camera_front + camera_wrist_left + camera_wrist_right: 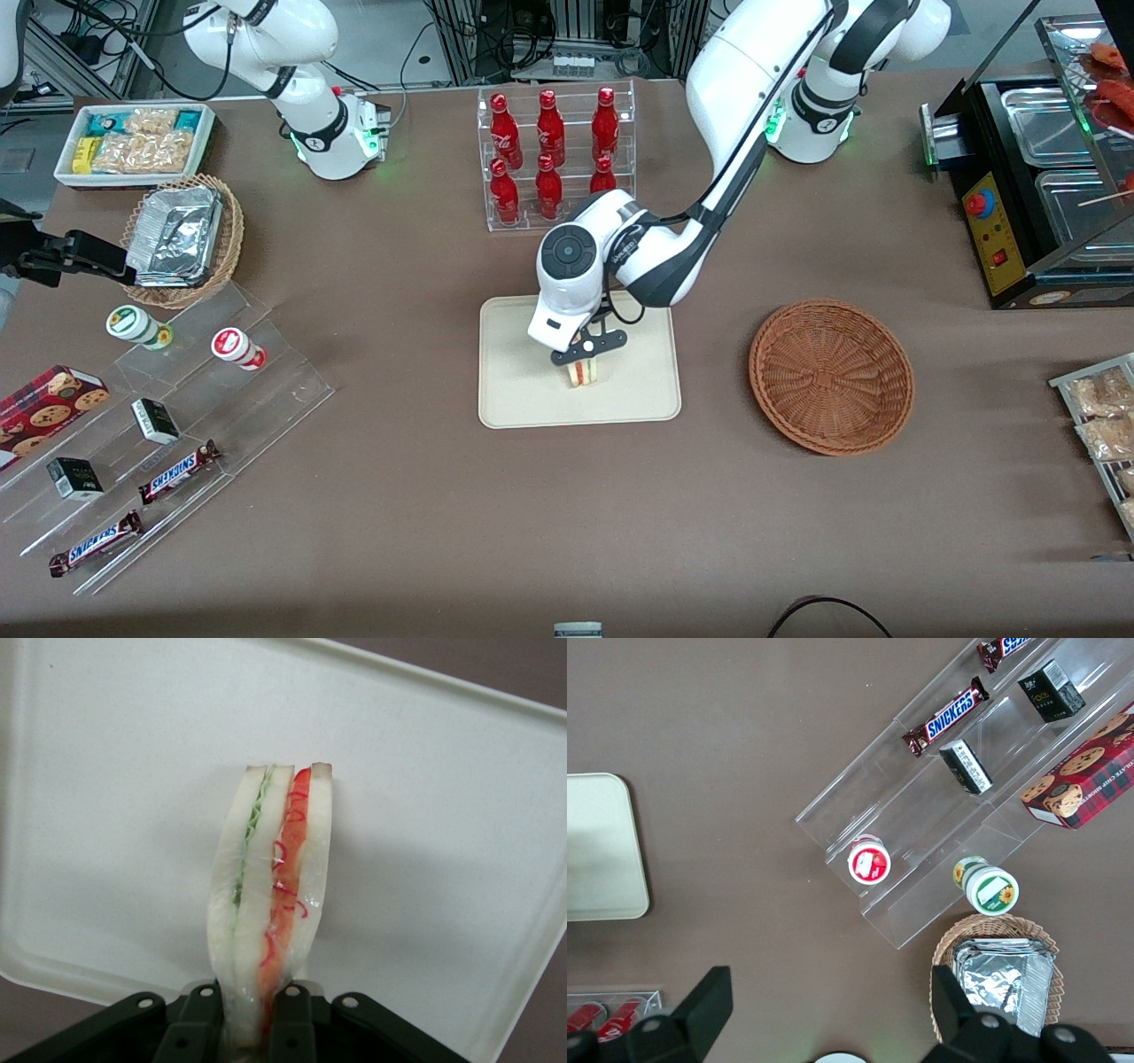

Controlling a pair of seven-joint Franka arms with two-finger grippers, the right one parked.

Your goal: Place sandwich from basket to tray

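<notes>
My left gripper (586,354) is over the cream-beige tray (523,399) and is shut on the sandwich (585,372), a pale wedge with red, green and yellow layers. In the left wrist view the sandwich (270,895) stands on edge between the two black fingers (199,1014), with the tray (115,797) close beneath it; I cannot tell whether its tip touches the tray. The reddish-brown wicker basket (831,376) sits empty beside the tray, toward the working arm's end of the table. The tray's corner also shows in the right wrist view (602,850).
A clear rack of red bottles (554,155) stands farther from the front camera than the tray. A tan basket with a foil tray (182,239), a white snack bin (137,142) and a clear stepped display of snacks (159,425) lie toward the parked arm's end. A black food warmer (1036,177) stands at the working arm's end.
</notes>
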